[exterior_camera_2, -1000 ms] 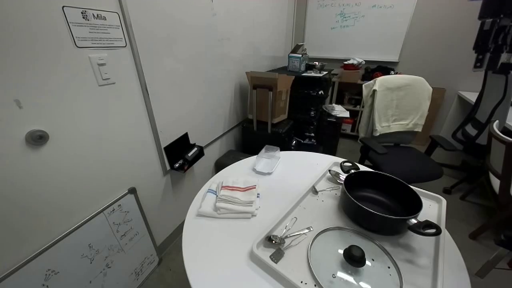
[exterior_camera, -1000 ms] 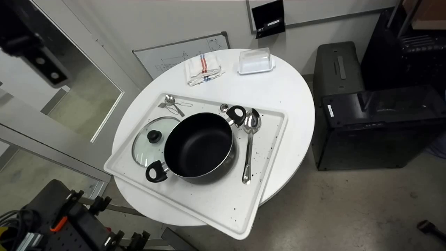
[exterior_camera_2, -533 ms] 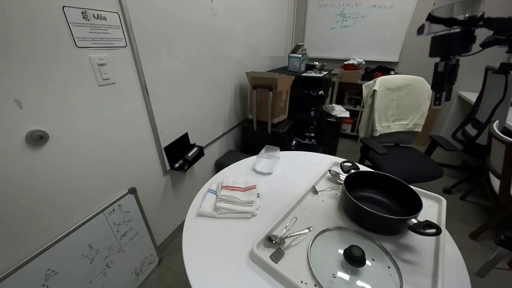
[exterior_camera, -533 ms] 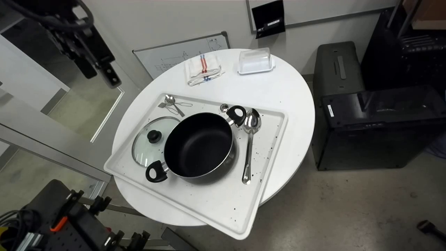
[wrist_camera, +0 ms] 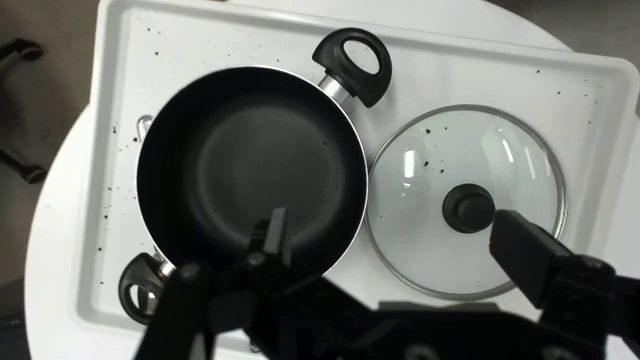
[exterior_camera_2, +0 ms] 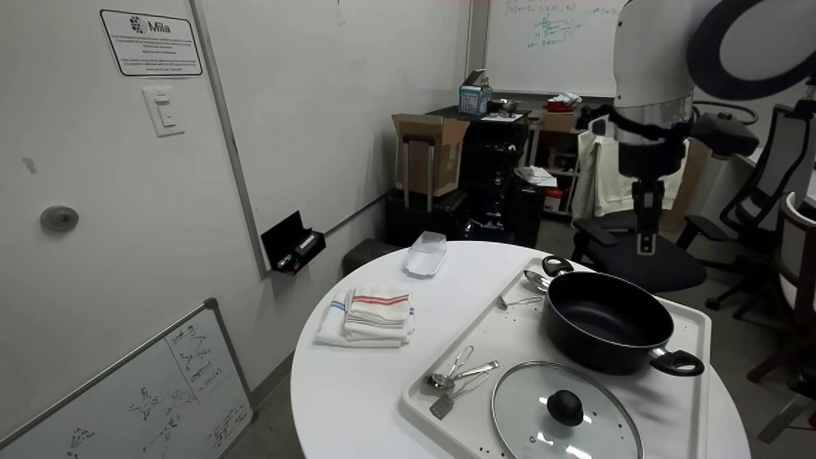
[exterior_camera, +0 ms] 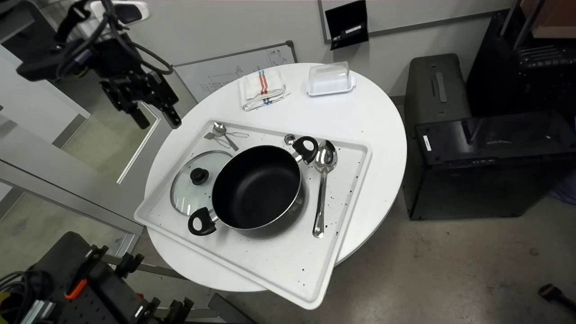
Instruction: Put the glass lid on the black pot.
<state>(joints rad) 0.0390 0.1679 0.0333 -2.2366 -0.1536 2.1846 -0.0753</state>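
Observation:
The glass lid [exterior_camera: 185, 191], with a silver rim and a black knob [exterior_camera: 199, 176], lies flat on the tray, knob up, beside the black pot [exterior_camera: 256, 189]. The lid [exterior_camera_2: 529, 408] and the pot [exterior_camera_2: 605, 312] also show in an exterior view. The pot is uncovered and upright. My gripper [exterior_camera: 159, 123] is open and empty, raised in the air; it also shows in an exterior view [exterior_camera_2: 646, 245]. In the wrist view my gripper [wrist_camera: 391, 214] has its fingers wide apart, one over the pot [wrist_camera: 260, 150], the other beside the knob [wrist_camera: 467, 207] of the lid [wrist_camera: 425, 245].
A white tray [exterior_camera: 270, 265] on the round table [exterior_camera: 378, 148] holds the pot and lid. A large spoon [exterior_camera: 320, 198] lies beside the pot, small utensils [exterior_camera: 220, 130] near the lid. Folded towels [exterior_camera: 263, 87] and a clear-lidded dish [exterior_camera: 330, 80] stand beyond the tray.
My arm has come further into both exterior views. The gripper has moved right and down in one, left and down in the other. The lid and pot have not moved.

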